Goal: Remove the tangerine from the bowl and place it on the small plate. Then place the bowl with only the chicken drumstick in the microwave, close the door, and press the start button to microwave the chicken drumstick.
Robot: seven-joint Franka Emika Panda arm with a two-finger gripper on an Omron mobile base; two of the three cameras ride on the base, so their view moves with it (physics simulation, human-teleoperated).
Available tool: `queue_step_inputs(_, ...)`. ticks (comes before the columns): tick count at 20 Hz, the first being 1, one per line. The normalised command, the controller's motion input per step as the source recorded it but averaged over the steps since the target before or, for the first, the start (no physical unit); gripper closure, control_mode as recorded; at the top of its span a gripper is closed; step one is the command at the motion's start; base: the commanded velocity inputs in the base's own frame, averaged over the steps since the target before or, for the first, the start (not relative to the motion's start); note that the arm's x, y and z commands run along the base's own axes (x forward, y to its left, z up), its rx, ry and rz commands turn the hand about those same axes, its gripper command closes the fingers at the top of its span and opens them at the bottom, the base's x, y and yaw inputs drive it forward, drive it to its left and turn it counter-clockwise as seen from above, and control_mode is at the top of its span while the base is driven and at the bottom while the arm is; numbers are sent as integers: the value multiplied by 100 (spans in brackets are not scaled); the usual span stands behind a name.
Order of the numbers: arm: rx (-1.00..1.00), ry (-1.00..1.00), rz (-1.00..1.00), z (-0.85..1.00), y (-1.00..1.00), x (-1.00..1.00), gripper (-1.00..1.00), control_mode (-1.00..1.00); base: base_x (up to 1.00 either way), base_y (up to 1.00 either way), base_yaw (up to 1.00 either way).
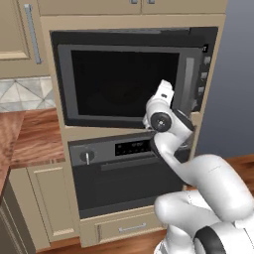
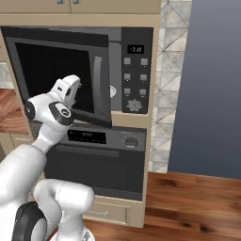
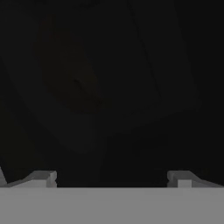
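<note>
The microwave (image 1: 203, 49) is built into the cabinet wall, its button panel (image 2: 135, 75) on the right. The door (image 1: 124, 84) of dark glass stands slightly ajar, and a narrow gap shows beside its vertical handle (image 2: 98, 87). My gripper (image 1: 166, 90) sits right up against the door glass near the handle side, also seen from the right (image 2: 75, 85). In the hand view the two fingertips (image 3: 43, 178) stand wide apart against the dark glass, so the gripper (image 3: 112, 177) is open and holds nothing. The white rim of the bowl shows inside through the gap; the tangerine and small plate are out of view.
An oven (image 1: 124, 163) with a knob and a horizontal handle sits directly under the microwave. A wooden counter (image 1: 30, 139) runs off to the left. A grey wall (image 2: 212, 84) and wooden floor (image 2: 197, 197) lie to the right.
</note>
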Motion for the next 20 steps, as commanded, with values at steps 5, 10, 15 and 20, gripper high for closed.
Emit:
queue_step_inputs(5, 0, 7, 2, 0, 0, 76, -100, -100, 0, 0, 0)
queue_step_inputs(10, 0, 6, 5, 0, 0, 64, -100, -100, 0, 0, 0)
queue_step_inputs(15, 0, 5, 6, 0, 0, 57, -100, -100, 0, 0, 0)
queue_step_inputs(20, 0, 5, 7, 0, 0, 44, -100, -100, 0, 0, 0)
